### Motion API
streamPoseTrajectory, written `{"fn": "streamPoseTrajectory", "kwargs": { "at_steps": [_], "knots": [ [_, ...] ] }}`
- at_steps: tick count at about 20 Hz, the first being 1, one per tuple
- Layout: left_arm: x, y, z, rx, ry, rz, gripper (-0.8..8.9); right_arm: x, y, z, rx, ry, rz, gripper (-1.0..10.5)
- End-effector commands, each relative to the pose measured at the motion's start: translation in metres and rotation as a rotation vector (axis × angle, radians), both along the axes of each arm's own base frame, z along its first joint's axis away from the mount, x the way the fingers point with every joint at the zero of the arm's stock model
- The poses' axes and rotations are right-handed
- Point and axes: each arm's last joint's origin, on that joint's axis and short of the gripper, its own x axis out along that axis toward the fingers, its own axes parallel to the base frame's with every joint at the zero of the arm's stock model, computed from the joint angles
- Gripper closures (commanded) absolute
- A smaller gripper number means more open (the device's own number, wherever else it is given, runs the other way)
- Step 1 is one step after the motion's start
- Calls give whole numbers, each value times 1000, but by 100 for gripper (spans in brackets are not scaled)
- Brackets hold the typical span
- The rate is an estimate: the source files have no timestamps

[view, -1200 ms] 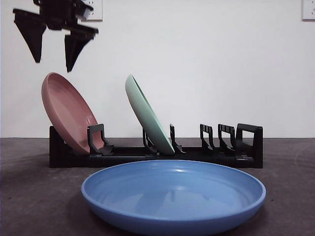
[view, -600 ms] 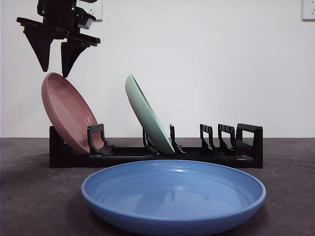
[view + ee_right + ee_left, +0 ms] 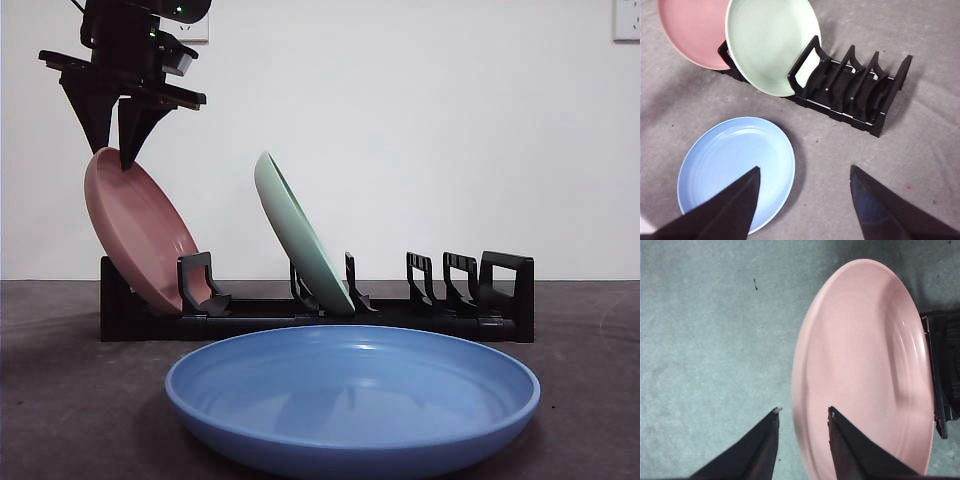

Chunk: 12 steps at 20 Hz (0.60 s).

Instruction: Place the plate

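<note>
The left gripper [image 3: 112, 158] hangs at the top rim of the pink plate [image 3: 140, 230], jaws slightly apart, straddling the edge without clamping it. The plate leans in the black rack's [image 3: 400, 315] end slot. A blue plate [image 3: 352, 395] lies flat in front

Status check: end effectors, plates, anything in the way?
Left end effector open, straddling pink plate rim in rack. Right end effector open, high above table. Green plate racked, blue plate flat on table. Nothing blocking.
</note>
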Motion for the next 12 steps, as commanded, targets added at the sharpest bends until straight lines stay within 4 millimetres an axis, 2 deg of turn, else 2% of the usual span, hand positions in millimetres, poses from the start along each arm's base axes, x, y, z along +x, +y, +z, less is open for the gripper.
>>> {"fn": "streamPoseTrajectory", "kwargs": {
  "at_steps": [1,2,3,12],
  "knots": [
    [5,-3,-3,2,-6,-1,747,0,1,2,-4,-13,8,670],
    [5,-3,-3,3,-4,-1,796,0,1,2,-4,-13,8,670],
    [5,-4,-3,4,-3,-2,803,0,1,2,-4,-14,8,670],
    [2,-6,-2,113,-21,16,802,0,1,2,-4,-15,12,670]
  ]
}}
